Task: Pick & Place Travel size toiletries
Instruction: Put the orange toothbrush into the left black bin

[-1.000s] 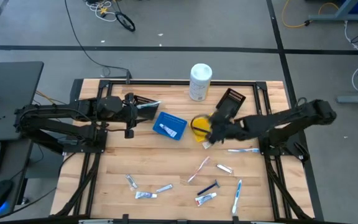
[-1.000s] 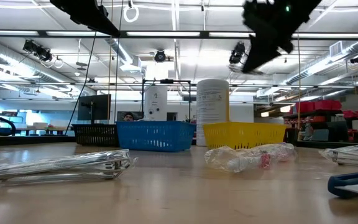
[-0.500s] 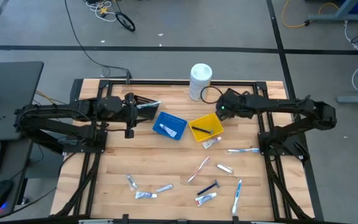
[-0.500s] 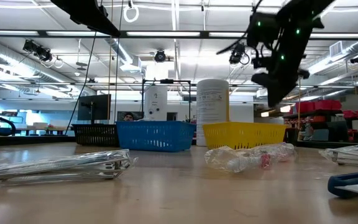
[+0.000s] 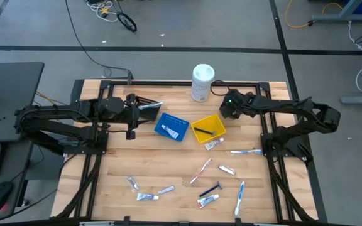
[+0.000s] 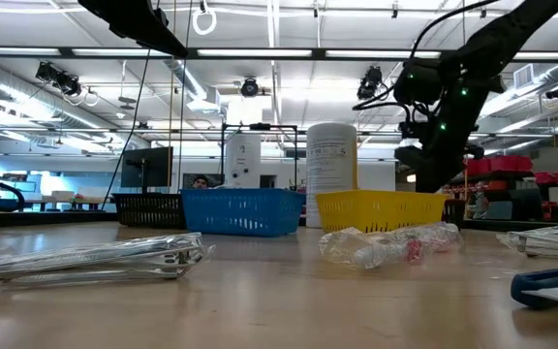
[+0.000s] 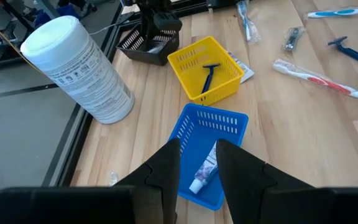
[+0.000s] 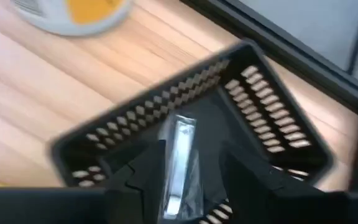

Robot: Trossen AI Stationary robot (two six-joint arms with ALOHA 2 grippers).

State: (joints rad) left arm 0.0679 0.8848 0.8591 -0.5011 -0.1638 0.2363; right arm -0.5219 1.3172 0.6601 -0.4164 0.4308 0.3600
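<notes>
My right gripper [image 5: 227, 108] hangs over the black bin [image 8: 260, 93] at the far right and points down; it also shows in the low view [image 6: 424, 174]. Its fingers [image 8: 191, 146] stand apart on either side of a clear-wrapped item [image 8: 179, 162] seen inside the bin. My left gripper [image 5: 134, 108] waits open above the table, left of the blue bin [image 5: 171, 125], with another clear-wrapped item [image 5: 151, 105] beside it. The blue bin holds a white tube [image 7: 205, 171]. The yellow bin [image 5: 213, 122] holds a dark razor [image 7: 210, 74]. Several tubes, toothbrushes and a razor [image 5: 210, 188] lie loose on the near half. My right gripper: the clear-wrapped item [image 8: 178, 143] shows in the gap between the fingers, close to one finger [image 8: 148, 162]. I cannot tell whether the fingers touch it or whether it lies in the black bin below them.
A large white canister [image 5: 202, 81] stands at the far edge beside the black bin. A wrapped tube [image 5: 212, 144] lies just in front of the yellow bin, and a toothbrush [image 5: 245, 151] lies to its right. Bare wood shows between the bins and the loose items.
My right gripper has gone from high above the yellow bin toward the far edge. It now hangs over the black bin, which its arm covers in the high view. The left arm has kept still.
</notes>
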